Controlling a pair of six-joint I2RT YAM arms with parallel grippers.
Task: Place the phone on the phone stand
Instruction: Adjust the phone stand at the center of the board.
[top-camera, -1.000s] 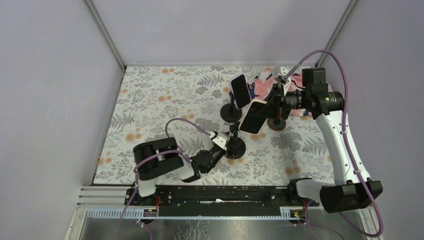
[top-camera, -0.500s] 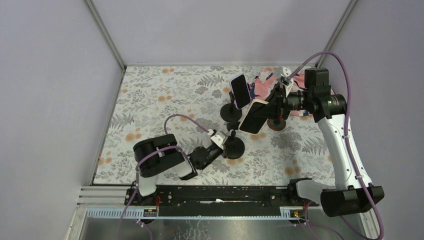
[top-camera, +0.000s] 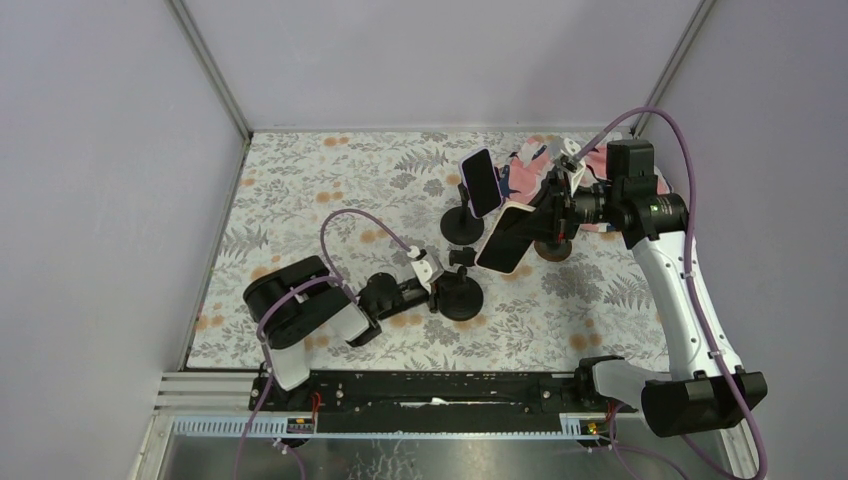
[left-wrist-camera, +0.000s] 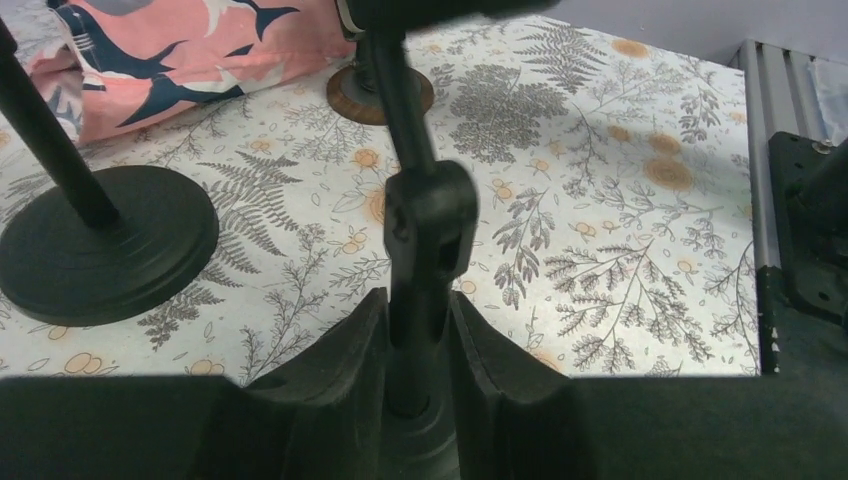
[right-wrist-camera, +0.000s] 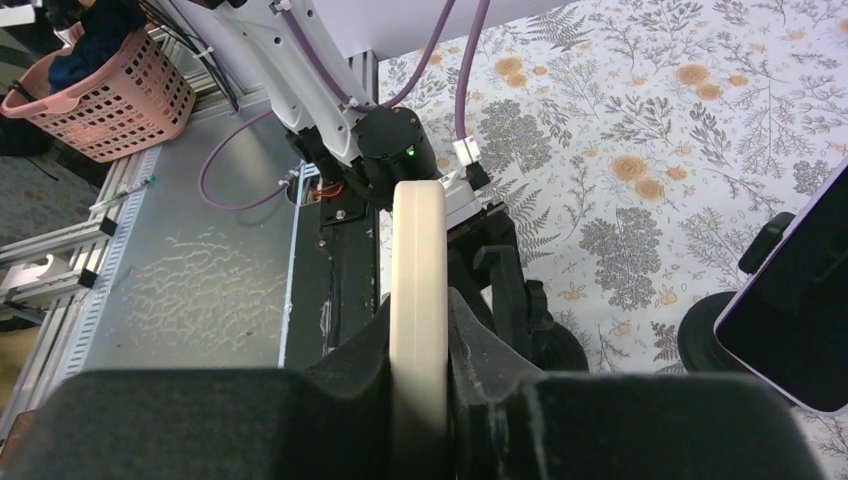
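Left hand (left-wrist-camera: 420, 345) is pinched snug on the upright post of the phone stand (top-camera: 460, 297), roughly mid-desk (top-camera: 300, 200). Right hand (right-wrist-camera: 418, 335) is clamped on the phone (top-camera: 505, 238) by its flat faces. I've got it tilted, up in the air, about 1 o'clock from that stand.

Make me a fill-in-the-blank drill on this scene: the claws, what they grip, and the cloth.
1. The left claw is shut on the stem of a stand with a ____ base.
2. The right claw is shut on a ____.
3. The cloth with sharks on it is ____.
Missing words: black; phone; pink.
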